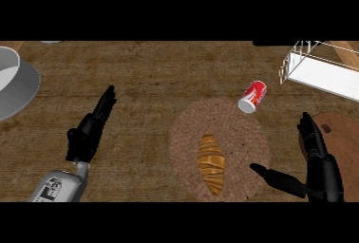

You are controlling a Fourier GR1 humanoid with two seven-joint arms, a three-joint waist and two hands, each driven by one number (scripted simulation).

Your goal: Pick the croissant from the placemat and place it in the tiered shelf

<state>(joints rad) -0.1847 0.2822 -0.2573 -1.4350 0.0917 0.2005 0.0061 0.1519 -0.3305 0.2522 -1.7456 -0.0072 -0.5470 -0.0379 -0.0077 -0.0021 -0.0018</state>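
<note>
Black fingers, right hand [319, 156]: extended upward and held close together, thumb splayed toward the mat; nothing was held.
Black fingers, left hand [91, 128]: straight, pressed together, pointing up the counter; nothing was held; hand rested at the view's left.
Right hand position: just beside the right edge of the round brown woven placemat [184, 142], partly over a brown wooden cutting board [336, 128].
Golden-brown crescent croissant [211, 163]: lay lengthwise on the placemat's lower half, apart from both hands, thumb of the right hand nearest.
Handling judgement: likely light, soft and flaky; liable to crush or tear if squeezed at the tapered tips.
Hold point: across the thick middle, thumb on one long flank, fingers on the other.
White wire tiered shelf [319, 71]: upper right corner, well apart from the croissant.
Red and white drinks can [253, 96]: lay tilted at the placemat's upper right rim, between croissant and shelf; the carry path probably had to avoid it.
Grey metal pot [17, 85]: left edge, uninvolved.
</note>
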